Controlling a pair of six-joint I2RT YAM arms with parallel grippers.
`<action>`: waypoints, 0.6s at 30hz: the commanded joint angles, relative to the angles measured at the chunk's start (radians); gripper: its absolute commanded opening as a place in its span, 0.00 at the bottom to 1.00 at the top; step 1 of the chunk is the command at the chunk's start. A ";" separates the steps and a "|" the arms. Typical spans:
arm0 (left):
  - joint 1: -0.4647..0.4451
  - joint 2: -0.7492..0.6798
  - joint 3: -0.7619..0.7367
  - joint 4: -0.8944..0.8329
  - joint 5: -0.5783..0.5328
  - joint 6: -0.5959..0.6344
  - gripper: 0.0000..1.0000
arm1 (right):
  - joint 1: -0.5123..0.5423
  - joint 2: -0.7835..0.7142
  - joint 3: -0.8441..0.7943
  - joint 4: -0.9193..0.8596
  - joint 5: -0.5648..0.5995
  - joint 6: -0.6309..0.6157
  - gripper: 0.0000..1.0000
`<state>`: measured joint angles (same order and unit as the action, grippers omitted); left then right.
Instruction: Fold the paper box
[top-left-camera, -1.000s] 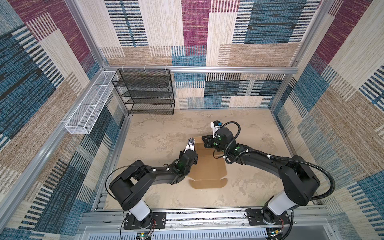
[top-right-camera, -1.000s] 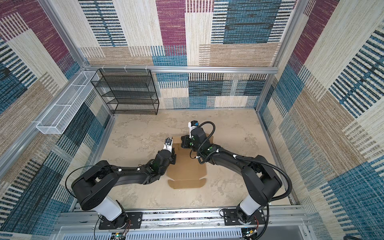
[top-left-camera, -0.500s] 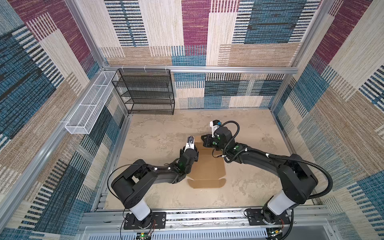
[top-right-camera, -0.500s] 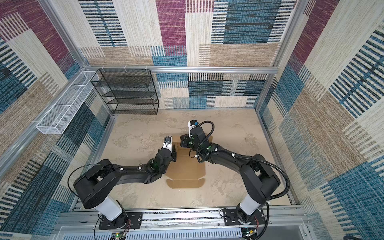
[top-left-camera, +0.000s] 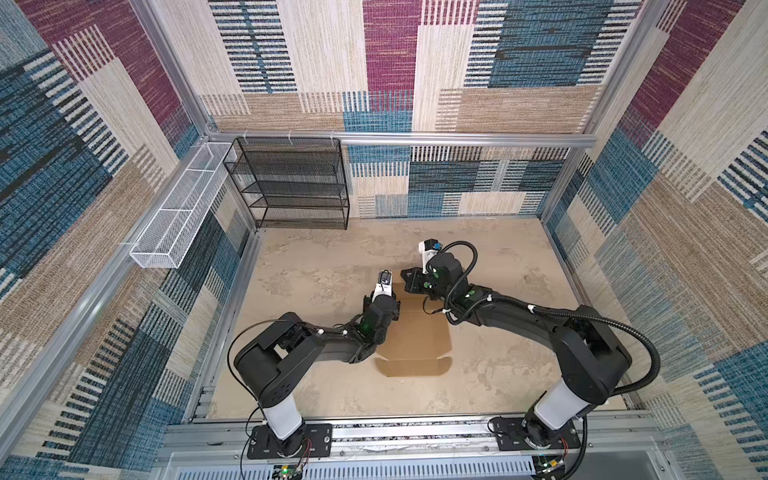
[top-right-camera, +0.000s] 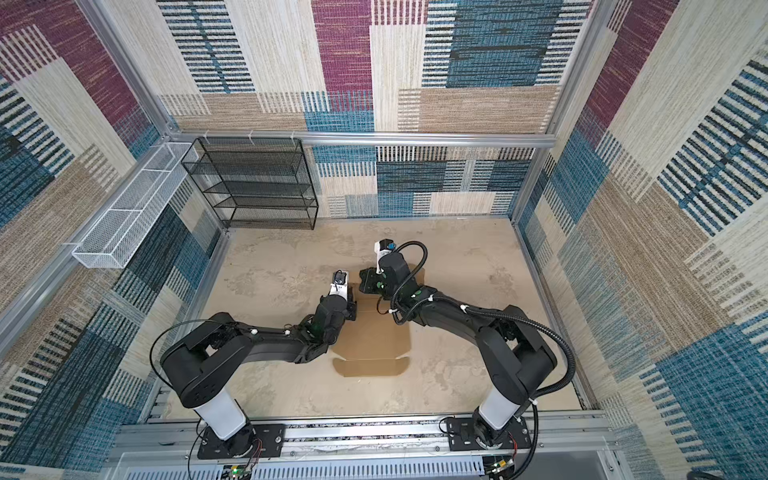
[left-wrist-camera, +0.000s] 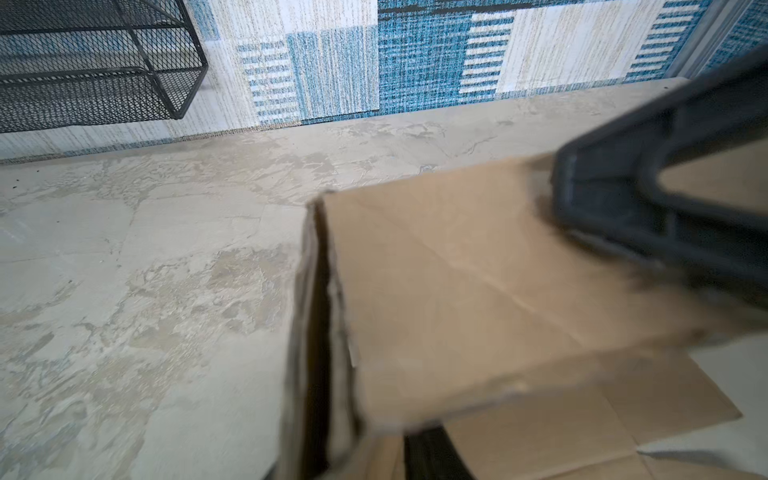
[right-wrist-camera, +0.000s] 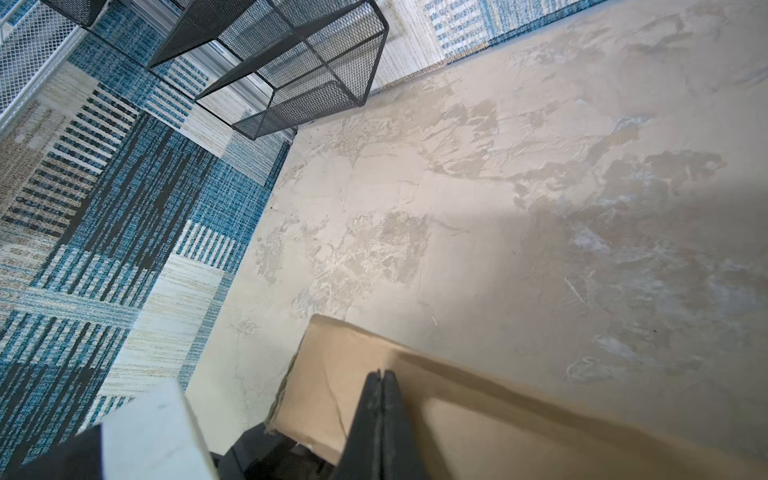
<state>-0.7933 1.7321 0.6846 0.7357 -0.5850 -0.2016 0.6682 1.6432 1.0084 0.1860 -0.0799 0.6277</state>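
Resting on partly folded paper box | right gripper, jaws together

Brown paper box, black rack, beige table — perhaps marbled

You are looking down into a closed cell whose walls are showing patchwork carpet tiles in blue, maroon, tan and cream, many of them striped. Silver aluminium rails are framing the panels and running along the back wall. The floor is lying flat in mottled beige, like worn plaster, and soft even light is falling across it. A black mesh shelf rack is standing in the back left corner, and a long white wire basket is hanging on the left wall just beside it.
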 joint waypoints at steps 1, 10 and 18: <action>0.000 0.010 0.009 0.048 -0.014 0.031 0.21 | 0.001 0.007 -0.001 -0.056 -0.024 0.007 0.00; 0.000 0.012 0.008 0.050 -0.024 0.030 0.05 | 0.002 0.006 0.003 -0.056 -0.027 0.004 0.00; 0.000 0.004 0.000 0.045 -0.037 0.031 0.00 | 0.002 0.002 0.003 -0.054 -0.024 0.004 0.00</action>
<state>-0.7925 1.7443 0.6857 0.7578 -0.6144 -0.1993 0.6685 1.6451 1.0084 0.1730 -0.0975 0.6281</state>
